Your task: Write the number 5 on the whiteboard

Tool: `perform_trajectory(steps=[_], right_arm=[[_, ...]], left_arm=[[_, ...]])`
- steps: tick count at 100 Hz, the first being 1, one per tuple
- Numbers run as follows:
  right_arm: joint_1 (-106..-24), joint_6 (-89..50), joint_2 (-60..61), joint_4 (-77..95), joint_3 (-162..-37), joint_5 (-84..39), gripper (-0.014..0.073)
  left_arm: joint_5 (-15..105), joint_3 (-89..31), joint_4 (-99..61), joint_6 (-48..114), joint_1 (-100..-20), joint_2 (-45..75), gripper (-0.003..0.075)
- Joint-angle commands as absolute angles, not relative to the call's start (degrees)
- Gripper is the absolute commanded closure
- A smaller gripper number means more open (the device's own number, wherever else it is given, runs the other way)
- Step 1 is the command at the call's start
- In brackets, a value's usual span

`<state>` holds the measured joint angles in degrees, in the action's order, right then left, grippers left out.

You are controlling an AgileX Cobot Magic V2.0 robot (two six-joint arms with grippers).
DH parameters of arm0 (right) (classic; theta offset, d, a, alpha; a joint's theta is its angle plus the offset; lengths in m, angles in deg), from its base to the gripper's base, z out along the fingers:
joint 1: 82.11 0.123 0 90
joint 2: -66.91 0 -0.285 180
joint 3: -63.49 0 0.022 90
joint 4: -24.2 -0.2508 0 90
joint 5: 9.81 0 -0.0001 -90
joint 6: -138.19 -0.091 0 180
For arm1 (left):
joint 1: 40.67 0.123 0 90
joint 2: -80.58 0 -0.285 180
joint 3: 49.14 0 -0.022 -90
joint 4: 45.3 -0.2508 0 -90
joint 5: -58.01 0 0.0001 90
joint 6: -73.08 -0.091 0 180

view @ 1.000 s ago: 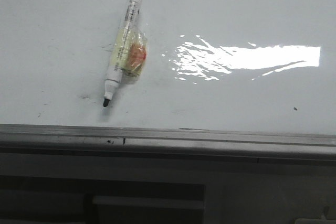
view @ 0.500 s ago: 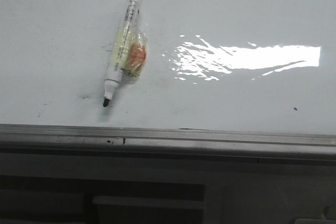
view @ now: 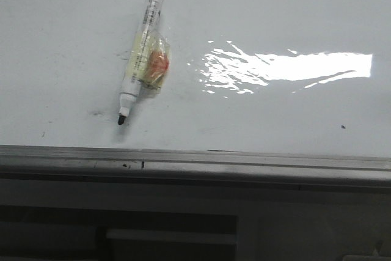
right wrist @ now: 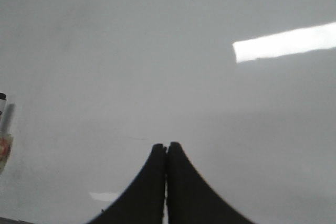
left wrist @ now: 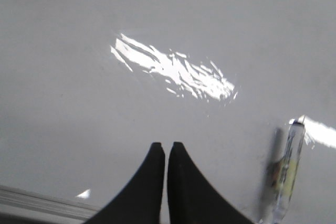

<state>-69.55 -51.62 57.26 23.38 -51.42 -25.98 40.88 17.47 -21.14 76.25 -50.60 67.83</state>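
Whiteboard lies beneath both closed hands, left and right, marker apart.

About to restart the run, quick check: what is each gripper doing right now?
Left gripper: closed, holding nothing.
Right gripper: closed, holding nothing.
The marker lies loose on the whiteboard.

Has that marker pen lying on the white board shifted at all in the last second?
Barely. The marker appears slightly further left, but the frame edge and its specks shifted the same way, so the camera likely moved, not the pen.
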Motion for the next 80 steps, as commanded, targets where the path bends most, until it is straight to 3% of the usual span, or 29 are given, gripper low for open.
perform_trajectory(steps=[1,8,18,25,30,58,80], right_arm=[[-69.84,-45.47,53.29,24.8,-57.65,-26.77,0.0626],[-69.73,-45.04,50.97,24.8,-60.76,-30.46,0.0562],[-69.73,-45.04,48.14,24.8,-64.02,-35.22,0.0401],[-69.73,-45.04,46.43,24.8,-65.61,-38.17,0.0283],[-69.73,-45.04,45.57,24.2,-66.22,-39.59,0.0226],[-69.73,-44.51,45.3,23.62,-66.99,-39.77,0.0209],[-69.73,-44.51,45.3,22.99,-67.35,-39.65,0.0209]], left_arm=[[38.66,11.45,-25.62,69.24,-51.09,62.14,0.0734],[35.33,8.02,-24.86,61.7,-51.09,56.82,0.0677],[30.99,3.58,-18.89,52.67,-51.09,48.44,0.0488],[31.2,1.79,-14.82,46.88,-54.92,44.85,0.0365],[32.25,0.76,-13.18,44.59,-59.01,41.91,0.0325],[44.08,-2.24,-7.11,43.38,-76.65,25.67,0.0321],[58.01,-2.67,3.81,43.38,-85.46,13.3,0.0322]])
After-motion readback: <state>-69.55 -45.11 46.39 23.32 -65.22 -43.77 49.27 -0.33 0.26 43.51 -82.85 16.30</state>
